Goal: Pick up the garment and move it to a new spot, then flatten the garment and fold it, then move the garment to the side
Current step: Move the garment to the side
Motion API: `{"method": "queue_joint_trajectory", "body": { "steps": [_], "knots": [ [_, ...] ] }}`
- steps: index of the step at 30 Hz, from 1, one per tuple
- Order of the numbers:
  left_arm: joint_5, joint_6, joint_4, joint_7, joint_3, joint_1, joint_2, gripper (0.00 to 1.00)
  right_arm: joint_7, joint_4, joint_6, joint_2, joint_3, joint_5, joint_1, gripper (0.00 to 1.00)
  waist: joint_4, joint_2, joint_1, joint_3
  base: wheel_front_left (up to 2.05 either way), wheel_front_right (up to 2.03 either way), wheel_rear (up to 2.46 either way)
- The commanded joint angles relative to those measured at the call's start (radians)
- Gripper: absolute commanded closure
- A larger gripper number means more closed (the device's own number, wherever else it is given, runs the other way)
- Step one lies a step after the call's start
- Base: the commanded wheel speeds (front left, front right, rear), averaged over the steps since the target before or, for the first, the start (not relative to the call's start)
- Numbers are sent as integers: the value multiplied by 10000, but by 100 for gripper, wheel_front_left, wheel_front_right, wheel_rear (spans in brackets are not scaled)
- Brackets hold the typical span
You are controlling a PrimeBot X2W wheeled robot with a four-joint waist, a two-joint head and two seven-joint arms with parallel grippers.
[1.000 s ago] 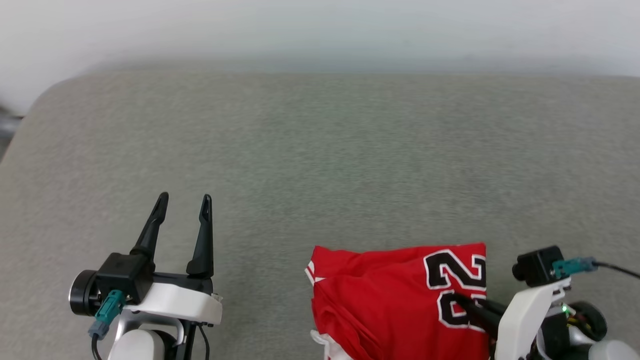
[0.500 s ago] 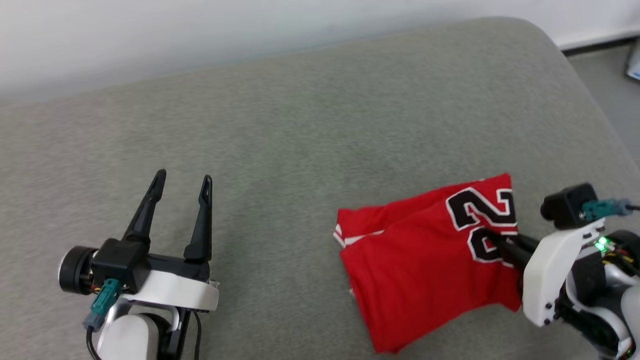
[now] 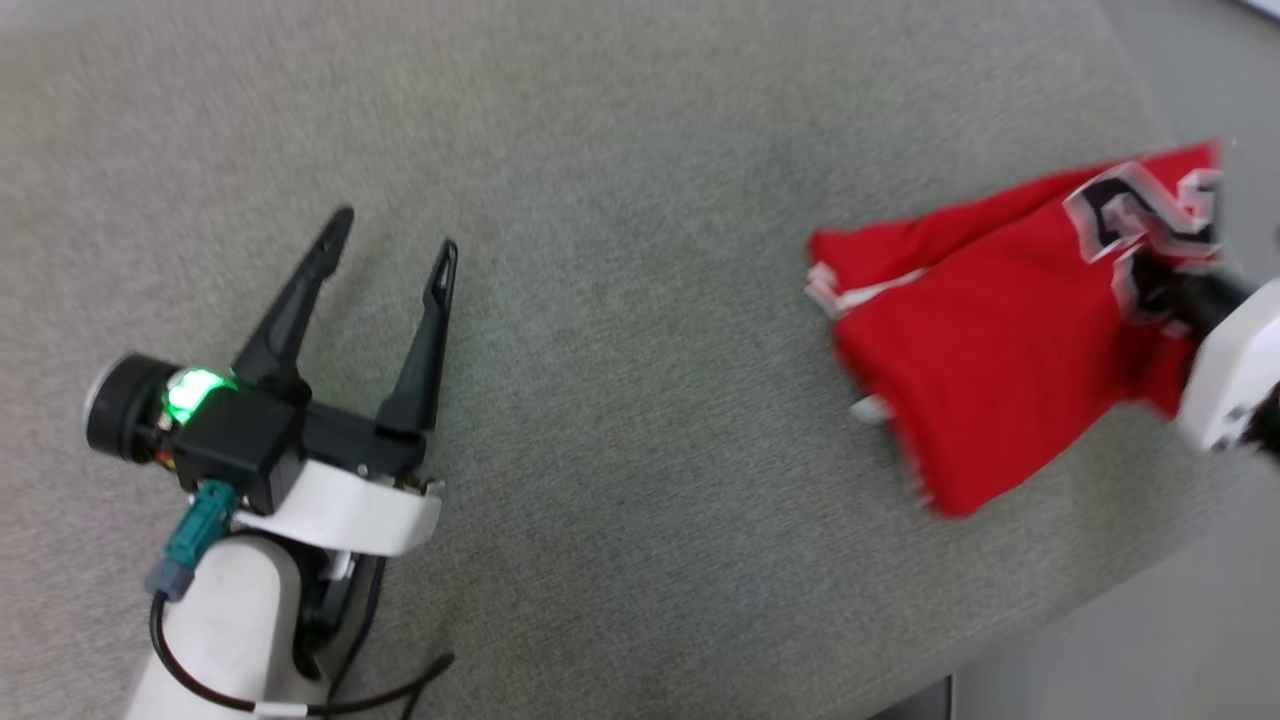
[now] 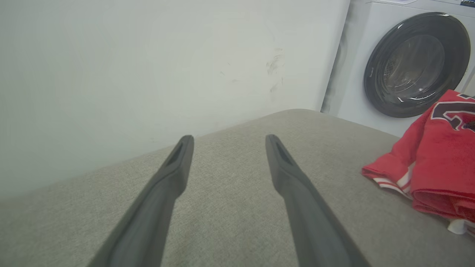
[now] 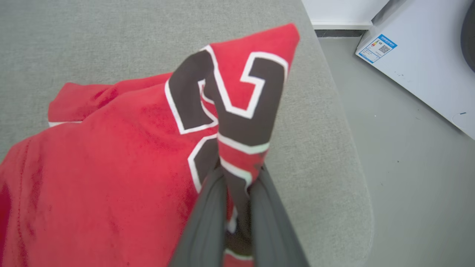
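The folded red garment (image 3: 1000, 320) with black white-outlined numerals lies near the right edge of the grey padded surface (image 3: 640, 300), its numbered corner lifted. My right gripper (image 5: 239, 174) is shut on that corner of the garment (image 5: 111, 155), fabric pinched between its two dark fingers. At the right edge of the head view the right gripper (image 3: 1165, 290) is blurred. My left gripper (image 3: 395, 230) rests open over bare surface at the left, nothing between its fingers. In the left wrist view the left gripper (image 4: 226, 139) points toward a wall, with the garment (image 4: 434, 159) off to the right.
A white washing machine (image 4: 412, 63) with a dark round door stands beyond the surface's right end. Grey floor (image 5: 408, 148) lies past the rounded right edge of the surface. A pale wall (image 4: 148, 66) runs behind.
The head camera has swung, shifting the whole picture. The right gripper has dragged the garment toward the surface's right edge, lifting its numbered corner. The left gripper stays open but has moved.
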Motion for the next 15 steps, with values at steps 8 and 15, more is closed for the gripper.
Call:
{"method": "queue_joint_trajectory", "body": {
  "steps": [8,15],
  "knots": [
    [-13,7,-774,396,-276,-1025,558,0,-936,1932,-17,-337,-1545,-637,-1624,100,498,0,-2,1751,0,0,0],
    [6,6,-1373,679,-422,-1519,824,0,-1685,3524,-17,-293,-2914,-1366,-2358,100,878,0,-2,2519,0,0,0]
  ]
}}
